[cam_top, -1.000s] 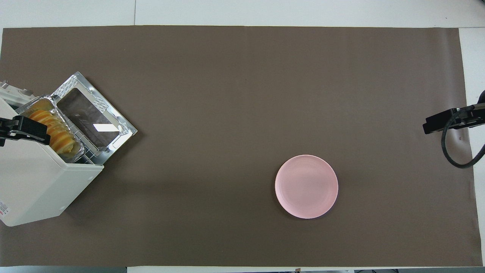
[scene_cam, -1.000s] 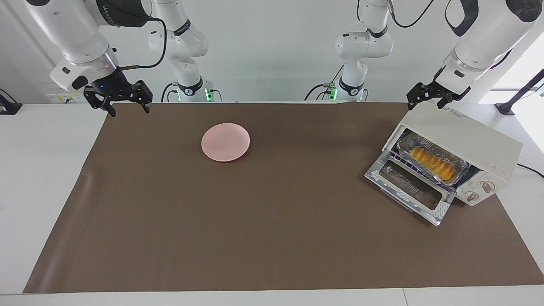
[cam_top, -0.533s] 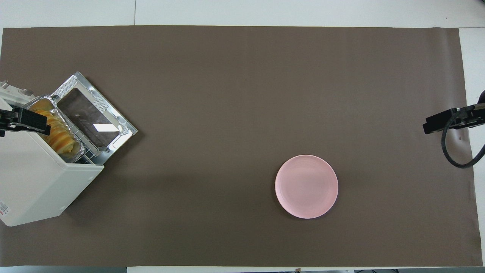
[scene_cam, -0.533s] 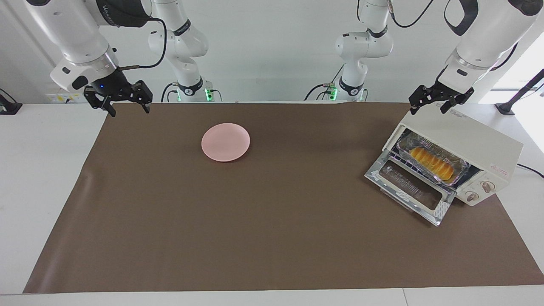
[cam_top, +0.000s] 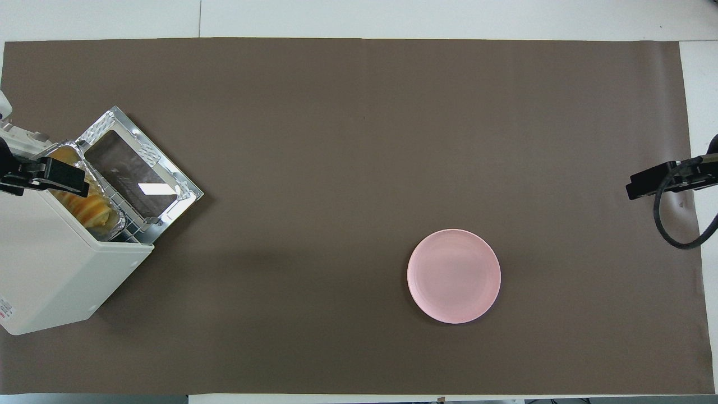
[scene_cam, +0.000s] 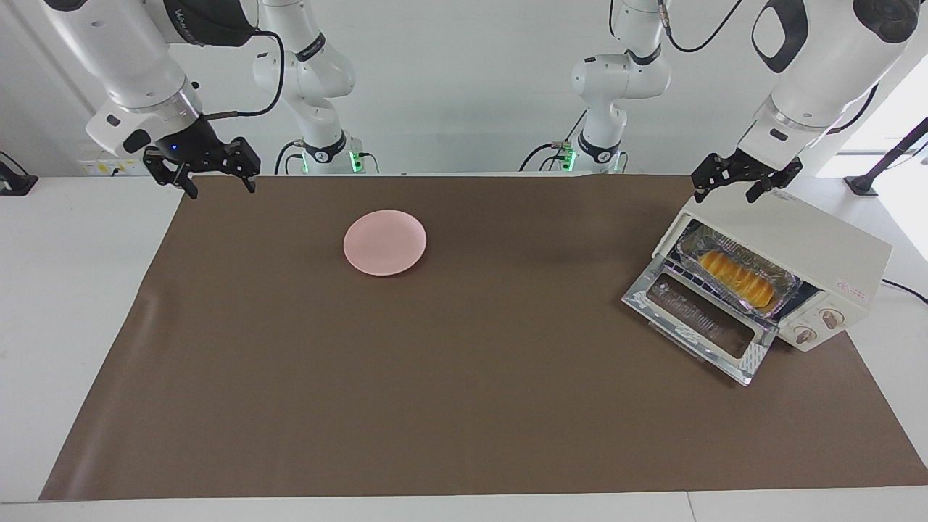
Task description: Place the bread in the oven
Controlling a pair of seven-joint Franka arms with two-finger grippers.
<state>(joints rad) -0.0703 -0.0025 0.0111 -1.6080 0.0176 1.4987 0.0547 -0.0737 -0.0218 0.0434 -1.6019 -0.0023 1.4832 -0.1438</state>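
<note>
Pink plate [scene_cam: 385, 242] sits flat on the brown mat [scene_cam: 464, 406], toward the right arm's end and fairly near the robots. Crinkled foil tray [scene_cam: 784, 278] at the left arm's end. Mat covers most of the white table [scene_cam: 72, 290]; slight wrinkle near one edge.

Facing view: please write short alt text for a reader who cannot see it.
The bread lies in a foil tray inside the oven, whose door hangs open. The open left hand is above the oven; the open right hand waits over the mat's side edge, a pink plate on the mat.
</note>
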